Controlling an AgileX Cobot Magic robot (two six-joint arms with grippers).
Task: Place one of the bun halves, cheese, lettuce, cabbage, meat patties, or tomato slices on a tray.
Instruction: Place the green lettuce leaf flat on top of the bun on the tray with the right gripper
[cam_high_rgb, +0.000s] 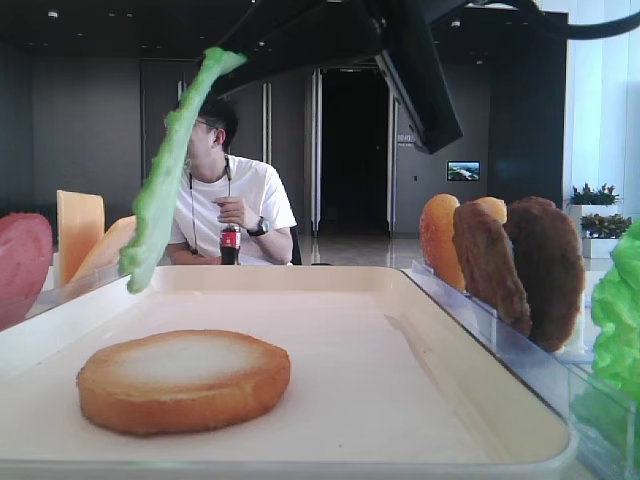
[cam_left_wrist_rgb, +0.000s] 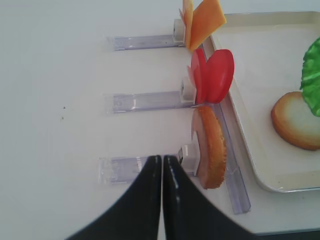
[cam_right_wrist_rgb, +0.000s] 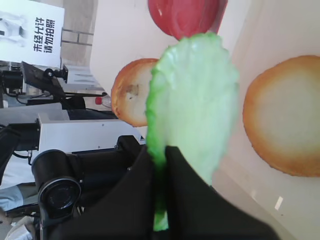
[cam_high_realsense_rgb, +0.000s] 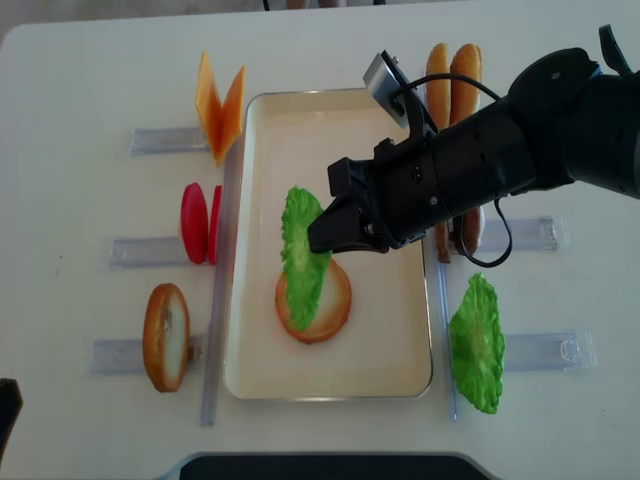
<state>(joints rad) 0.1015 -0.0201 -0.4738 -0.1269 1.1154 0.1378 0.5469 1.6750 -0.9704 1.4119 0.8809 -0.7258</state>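
Note:
My right gripper (cam_high_realsense_rgb: 322, 235) is shut on the edge of a bright green lettuce (cam_high_realsense_rgb: 300, 260) leaf, which hangs above the cream tray (cam_high_realsense_rgb: 400, 130). The leaf (cam_right_wrist_rgb: 195, 100) dangles over a bun half (cam_high_realsense_rgb: 335, 305) lying flat on the tray. From the low view, the lettuce (cam_high_rgb: 165, 180) hangs clear above that bun (cam_high_rgb: 183, 380). My left gripper (cam_left_wrist_rgb: 162, 159) is shut and empty, over the table beside the clear rack holding another bun half (cam_left_wrist_rgb: 212, 147).
Left of the tray stand cheese (cam_high_realsense_rgb: 218, 105), tomato slices (cam_high_realsense_rgb: 200, 222) and a bun half (cam_high_realsense_rgb: 166, 336) in clear racks. On the right are buns (cam_high_realsense_rgb: 450, 70), meat patties (cam_high_rgb: 545, 265) and a second lettuce leaf (cam_high_realsense_rgb: 476, 342). A person sits behind the table.

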